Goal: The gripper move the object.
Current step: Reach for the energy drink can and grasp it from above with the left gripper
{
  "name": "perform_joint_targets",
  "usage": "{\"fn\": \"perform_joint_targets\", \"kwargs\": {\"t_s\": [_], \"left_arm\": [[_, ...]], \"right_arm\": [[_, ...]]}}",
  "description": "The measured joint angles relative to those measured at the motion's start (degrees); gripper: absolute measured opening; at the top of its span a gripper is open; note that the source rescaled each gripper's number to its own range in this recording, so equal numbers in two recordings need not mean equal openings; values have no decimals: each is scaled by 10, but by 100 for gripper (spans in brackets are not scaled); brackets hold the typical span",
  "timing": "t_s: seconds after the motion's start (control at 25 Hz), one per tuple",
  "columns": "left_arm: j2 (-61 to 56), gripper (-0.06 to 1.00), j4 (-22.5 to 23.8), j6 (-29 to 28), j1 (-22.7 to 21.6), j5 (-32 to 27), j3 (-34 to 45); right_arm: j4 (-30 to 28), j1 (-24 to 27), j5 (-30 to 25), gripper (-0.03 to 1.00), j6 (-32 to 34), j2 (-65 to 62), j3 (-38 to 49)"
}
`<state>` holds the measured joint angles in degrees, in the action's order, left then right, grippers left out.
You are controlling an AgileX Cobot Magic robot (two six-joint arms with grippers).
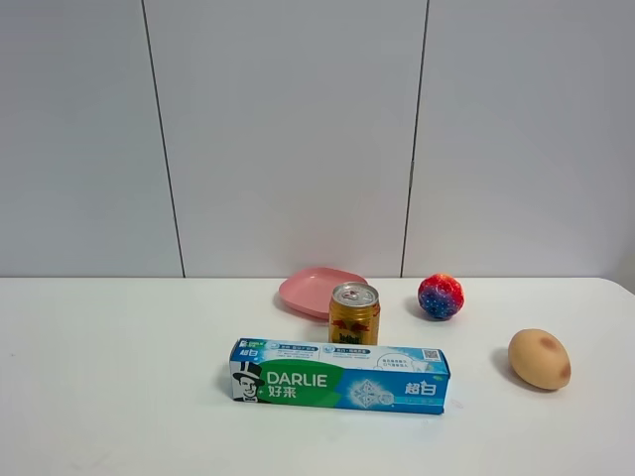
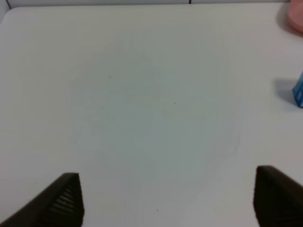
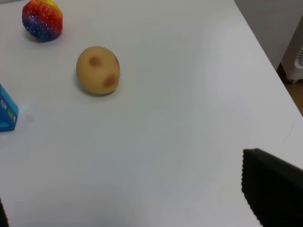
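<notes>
The gold-yellow can [image 1: 354, 313] with red markings and a silver top stands upright on the white table, just behind the toothpaste box [image 1: 339, 376] and in front of the pink plate [image 1: 316, 289]. No arm shows in the exterior high view. My left gripper [image 2: 168, 201] is open and empty over bare table, far left of the can; only its two black fingertips [image 2: 64, 201] show. My right gripper [image 3: 142, 198] is open and empty over the table's right side, near the potato [image 3: 98, 70]. The can is out of both wrist views.
A multicoloured ball [image 1: 441, 296] sits right of the can and a tan potato [image 1: 540, 358] lies further right and nearer. The ball [image 3: 42, 20] and the box's end [image 3: 7, 113] show in the right wrist view. The box's corner [image 2: 298, 90] and plate rim [image 2: 296, 19] show in the left wrist view.
</notes>
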<state>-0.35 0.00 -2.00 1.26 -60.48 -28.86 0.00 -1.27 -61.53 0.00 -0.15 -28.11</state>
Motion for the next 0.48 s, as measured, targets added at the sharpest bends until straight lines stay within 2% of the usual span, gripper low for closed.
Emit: {"fn": "perform_joint_targets", "kwargs": {"t_s": [0.32,0.48], "left_arm": [[10,33,-9,0,0,0,-9],[116,33,-31,11,0,5,-106]], "right_arm": [[0,0,0,100,0,0,0],[0,0,0,100,0,0,0]]}}
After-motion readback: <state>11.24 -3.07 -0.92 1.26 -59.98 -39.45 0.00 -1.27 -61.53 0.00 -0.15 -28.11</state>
